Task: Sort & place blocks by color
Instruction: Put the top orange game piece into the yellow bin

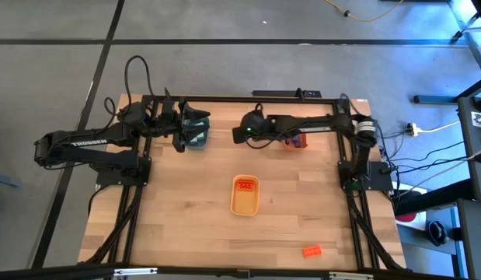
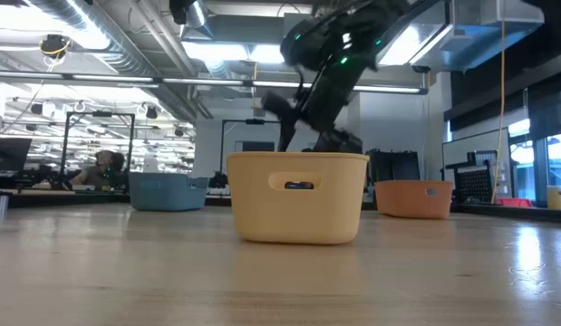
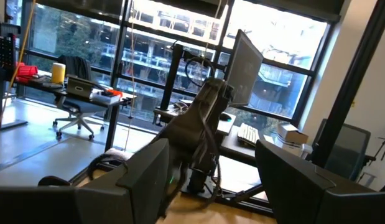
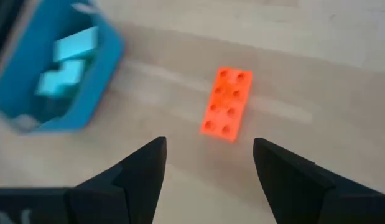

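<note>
Overhead, the right gripper [image 4: 209, 146] hangs with its two dark fingers spread wide and nothing between them, above an orange-red brick [image 4: 226, 102] lying flat on the table [image 1: 186, 225], studs up in two rows of four. Close to that brick stands the blue tray [image 4: 102, 87], holding pale mint-green bricks [image 4: 71, 53] (their number cannot be made out). From the high view, the right arm reaches from its base across the far side of the table toward that tray. A second orange-red brick [image 1: 245, 185] sits at the far end of the yellow tray [image 1: 245, 206] at mid-table, and a third orange-red brick [image 1: 311, 251] lies alone near the front right edge, well apart from every tray. The left gripper [image 3: 212, 149] is held up beside the blue tray at the far left, its fingers likewise parted and empty, its camera looking out into the room. The surface is a light wood-plank tabletop framed by black rails, standing on a grey floor. At table height the yellow tray fills the middle, with the blue tray behind to the left and the orange tray [image 2: 411, 199] to the right. Beyond are tall windows, desks, an office chair, a monitor, strip lighting and ceiling ducts, and a person [image 2: 103, 167] seated far off.
</note>
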Robot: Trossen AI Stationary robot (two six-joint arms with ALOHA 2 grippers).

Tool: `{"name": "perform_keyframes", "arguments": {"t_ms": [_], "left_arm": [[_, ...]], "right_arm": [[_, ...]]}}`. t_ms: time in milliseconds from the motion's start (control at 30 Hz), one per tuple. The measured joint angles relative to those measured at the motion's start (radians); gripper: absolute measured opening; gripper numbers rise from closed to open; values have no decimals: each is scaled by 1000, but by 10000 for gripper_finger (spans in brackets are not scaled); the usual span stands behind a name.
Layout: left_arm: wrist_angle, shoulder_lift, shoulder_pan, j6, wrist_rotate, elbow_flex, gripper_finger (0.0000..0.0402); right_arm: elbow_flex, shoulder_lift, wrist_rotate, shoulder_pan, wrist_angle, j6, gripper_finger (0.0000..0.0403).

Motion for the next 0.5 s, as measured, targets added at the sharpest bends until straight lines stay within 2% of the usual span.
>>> {"name": "perform_keyframes", "arguments": {"t_ms": [267, 500], "left_arm": [[-2, 0, 0, 0, 38, 0, 231], [-2, 0, 0, -1, 77, 0, 231]], "right_arm": [[116, 168, 177, -1, -2, 60, 243], [185, 279, 185, 6, -3, 82, 243]]}}
